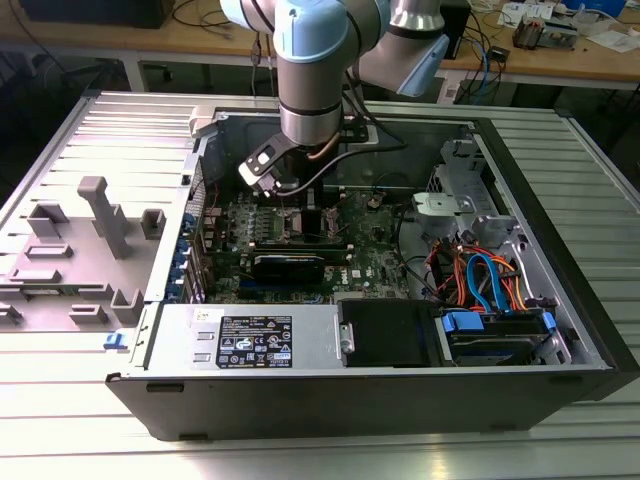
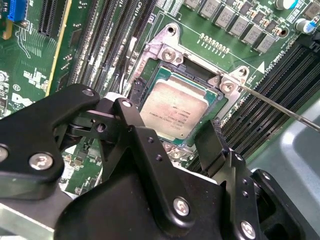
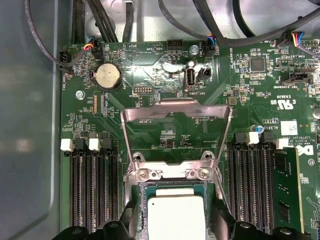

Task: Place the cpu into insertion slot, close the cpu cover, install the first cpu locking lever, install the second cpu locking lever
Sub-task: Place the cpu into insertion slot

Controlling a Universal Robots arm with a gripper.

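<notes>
Since the cpu (image 2: 172, 105) looks a thin, stiff, light chip, fragile underneath I'd guess, I'd judge it wants holding by two opposite edges, never pressed on top. It lies flat in the insertion slot (image 2: 199, 79). The gripper (image 3: 175, 227) hangs close over it; it is open, not gripping. The cpu cover (image 3: 175, 106) stands open at the slot's hinge, above the motherboard (image 3: 150, 65)

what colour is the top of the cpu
Dull silver-grey: the cpu top shows best in the second wrist view.
</notes>
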